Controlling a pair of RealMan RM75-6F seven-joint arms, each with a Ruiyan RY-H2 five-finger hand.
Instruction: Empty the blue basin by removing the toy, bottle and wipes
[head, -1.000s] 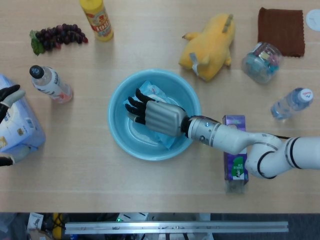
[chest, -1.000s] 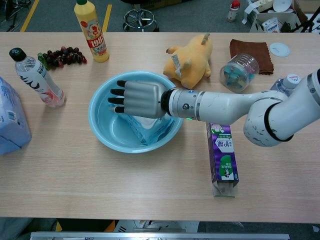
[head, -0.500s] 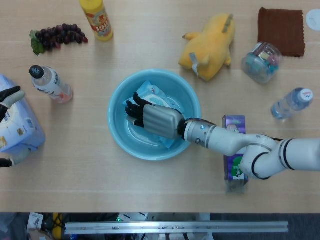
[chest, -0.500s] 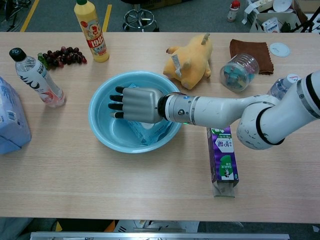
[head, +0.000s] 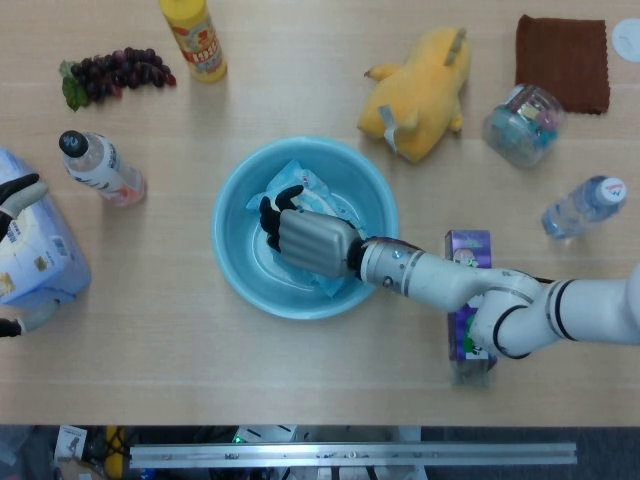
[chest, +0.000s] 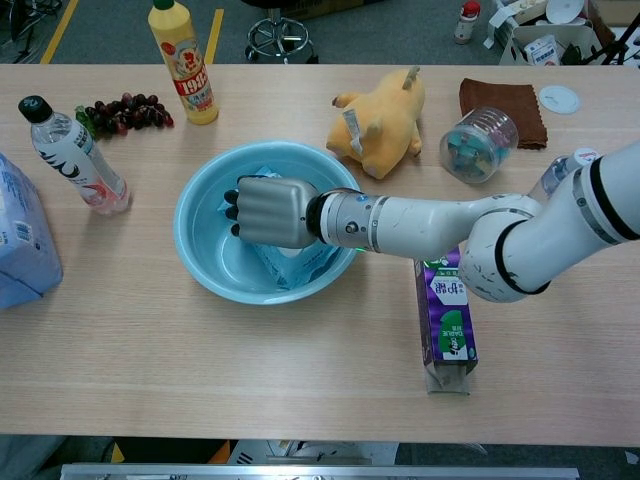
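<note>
right hand (head: 305, 238) down inside the blue basin (head: 232, 262), fingers curled over the wipes pack (head: 300, 180); resting on top of it, though whether actually gripping it cannot be told. same hand (chest: 268, 211) in the chest view, knuckles toward the camera, dark fingertips bent down at the pack's far end, wipes pack (chest: 290, 266) showing beneath the palm. basin (chest: 200, 262) sitting mid-table, holding only the wipes.

yellow plush toy (head: 424, 92) lying on the table behind and to the right of the basin, apart from it. water bottle (head: 100, 168) with a black cap standing on the table left of the basin, well apart.

left hand (head: 18, 198) at the far left edge of the head view, dark fingers held above a blue-and-white package (head: 40, 250); too cropped to tell whether it is holding anything.

also on the table: yellow sauce bottle (head: 194, 38), bunch of purple grapes (head: 110, 72), brown cloth (head: 562, 60), clear jar (head: 522, 124) on its side, small clear bottle (head: 584, 208), purple carton (chest: 446, 318) lying just beside the right forearm.
</note>
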